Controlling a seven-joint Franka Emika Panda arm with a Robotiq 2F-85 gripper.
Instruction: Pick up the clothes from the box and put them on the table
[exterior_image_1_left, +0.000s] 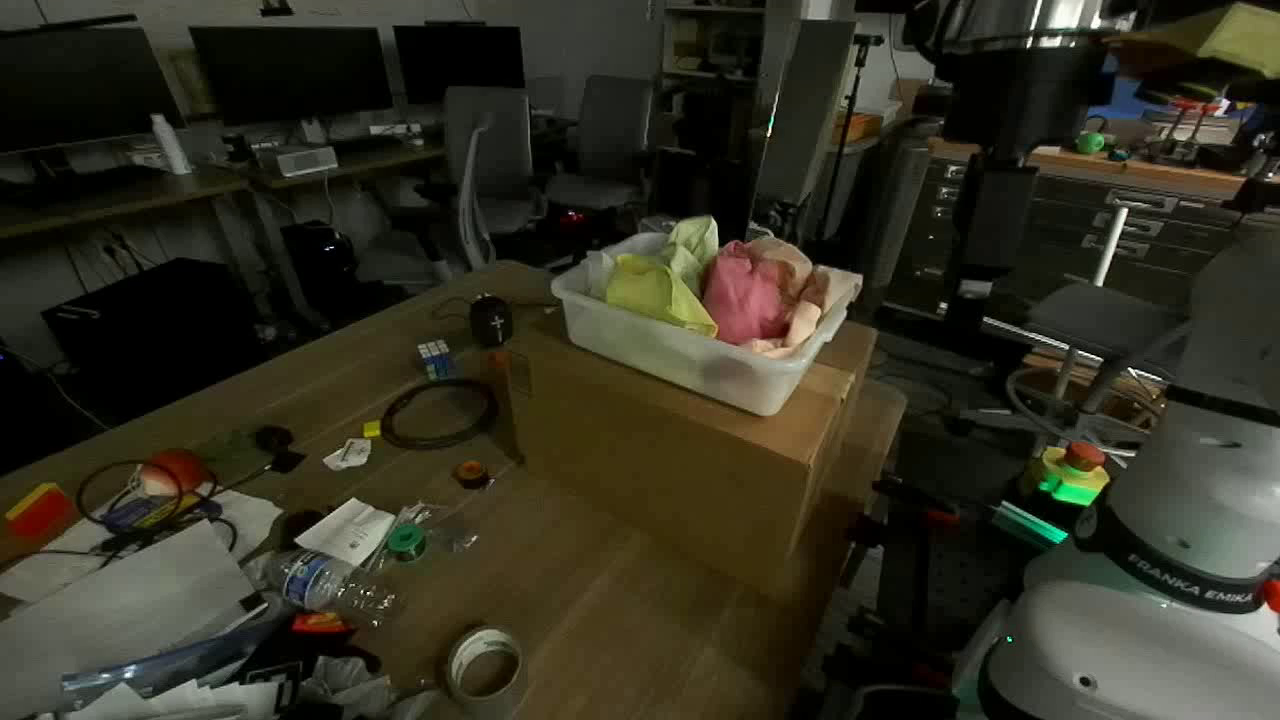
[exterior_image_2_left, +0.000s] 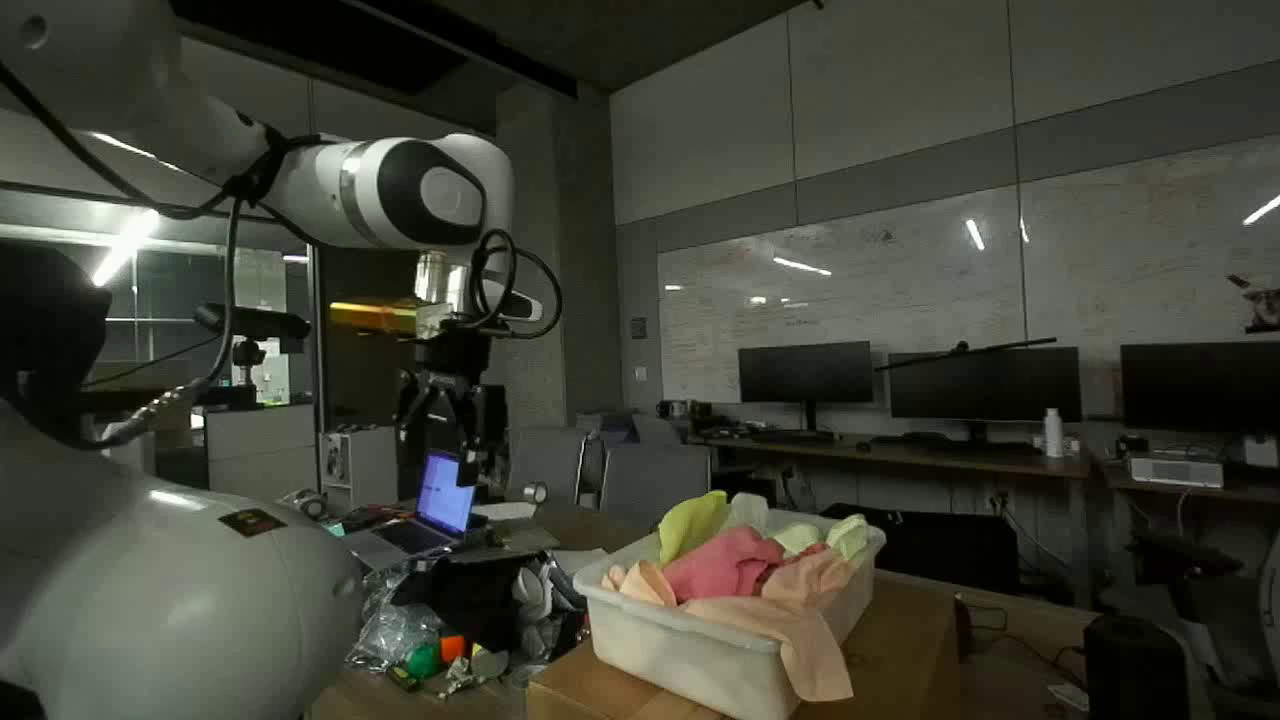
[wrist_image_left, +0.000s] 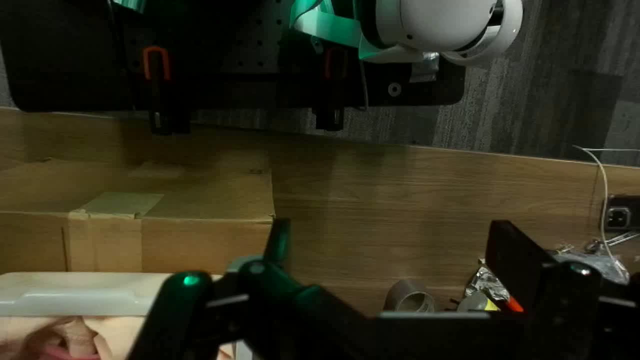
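Note:
The white box (exterior_image_1_left: 670, 355) rests on a brown cardboard carton, which stands on the wooden table (exterior_image_1_left: 610, 600). Heaped inside are the clothes: a yellow-green garment (exterior_image_1_left: 650, 290), a pink-red garment (exterior_image_1_left: 742, 295) and a peach garment (exterior_image_2_left: 750, 610) that hangs over the rim in an exterior view. A pale greenish-white garment (exterior_image_1_left: 692, 250) rises at the back. My gripper (wrist_image_left: 390, 225) is open, its fingers wide apart with nothing between them. It hovers high, off to the side of the box, over table surface in the wrist view. Box and peach cloth (wrist_image_left: 120, 330) show at that view's lower left.
The carton (exterior_image_1_left: 660, 470) raises the box well above the table. A tape roll (exterior_image_1_left: 487, 665), a plastic bottle (exterior_image_1_left: 335, 590), a cable coil (exterior_image_1_left: 440, 412), a black speaker (exterior_image_1_left: 490, 320) and loose papers lie around it. An open laptop (exterior_image_2_left: 440, 500) stands behind the clutter.

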